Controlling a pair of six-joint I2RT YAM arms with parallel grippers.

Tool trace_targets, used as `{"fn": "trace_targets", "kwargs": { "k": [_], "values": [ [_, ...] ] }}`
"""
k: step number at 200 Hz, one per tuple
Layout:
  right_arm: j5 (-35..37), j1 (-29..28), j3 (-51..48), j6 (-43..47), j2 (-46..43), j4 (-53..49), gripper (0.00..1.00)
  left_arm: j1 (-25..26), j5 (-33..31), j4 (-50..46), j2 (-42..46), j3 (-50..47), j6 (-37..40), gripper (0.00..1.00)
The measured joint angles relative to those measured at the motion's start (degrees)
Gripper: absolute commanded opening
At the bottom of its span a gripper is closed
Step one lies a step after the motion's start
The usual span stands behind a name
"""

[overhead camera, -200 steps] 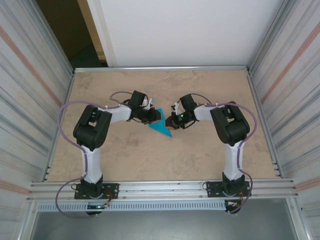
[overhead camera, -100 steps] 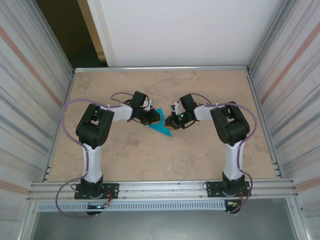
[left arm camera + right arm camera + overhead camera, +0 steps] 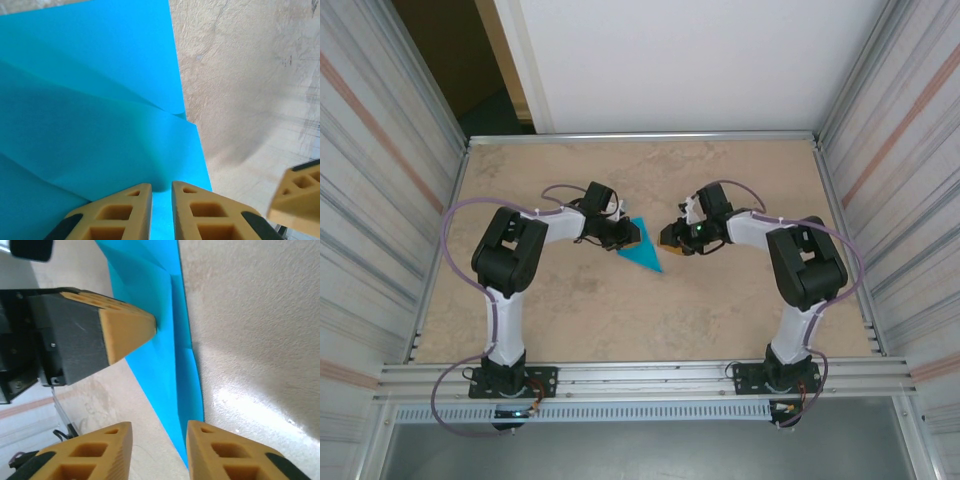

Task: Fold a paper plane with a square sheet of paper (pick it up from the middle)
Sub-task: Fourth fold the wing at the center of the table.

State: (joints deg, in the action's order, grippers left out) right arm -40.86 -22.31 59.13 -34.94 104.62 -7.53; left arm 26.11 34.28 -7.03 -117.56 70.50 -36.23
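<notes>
The paper plane (image 3: 642,252) is a turquoise sheet folded to a flat dart, its sharp tip pointing toward the near right. It lies on the table between the two arms. My left gripper (image 3: 632,234) sits at the dart's wide far-left end. In the left wrist view its fingertips (image 3: 161,186) stand almost together, pressing on the paper (image 3: 100,125), with no fold pinched between them. My right gripper (image 3: 667,238) hovers just right of the dart, apart from it. Its jaws (image 3: 160,425) are open, and the paper's long edge (image 3: 160,355) lies on the table beneath them.
The table (image 3: 720,320) is beige and mottled, with a metal rail along each edge and corrugated walls on both sides. One finger of the left gripper (image 3: 127,332) shows in the right wrist view, resting on the paper. A right finger (image 3: 300,195) shows at the lower right of the left wrist view.
The right gripper has opened, let go of the paper's right edge and drawn back to the right. The left gripper and the paper have stayed in place.
</notes>
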Motion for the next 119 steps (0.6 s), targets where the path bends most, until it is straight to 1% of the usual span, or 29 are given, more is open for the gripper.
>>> {"fn": "trace_targets", "kwargs": {
  "k": [9, 24, 48, 75, 119],
  "values": [
    [0.92, -0.5, 0.33, 0.48, -0.61, -0.94, 0.19, 0.0, 0.0, 0.0, 0.0, 0.0, 0.0, 0.19],
    [2.64, -2.43, 1.92, 1.66, -0.59, -2.71, 0.13, 0.0, 0.2, -0.2, -0.33, 0.26, -0.02, 0.18],
    [4.0, -5.95, 5.75, 3.04, 1.36, -4.52, 0.08, -0.11, 0.46, -0.31, -0.66, 0.61, -0.02, 0.18],
    [4.68, -8.46, 9.2, 3.91, 5.38, -4.59, 0.06, -0.11, 0.48, -0.28, -0.72, 0.66, -0.04, 0.18],
    [4.85, -8.31, 9.68, 3.96, 9.38, -5.33, 0.06, -0.11, 0.48, -0.28, -0.74, 0.66, -0.04, 0.18]
  ]
}}
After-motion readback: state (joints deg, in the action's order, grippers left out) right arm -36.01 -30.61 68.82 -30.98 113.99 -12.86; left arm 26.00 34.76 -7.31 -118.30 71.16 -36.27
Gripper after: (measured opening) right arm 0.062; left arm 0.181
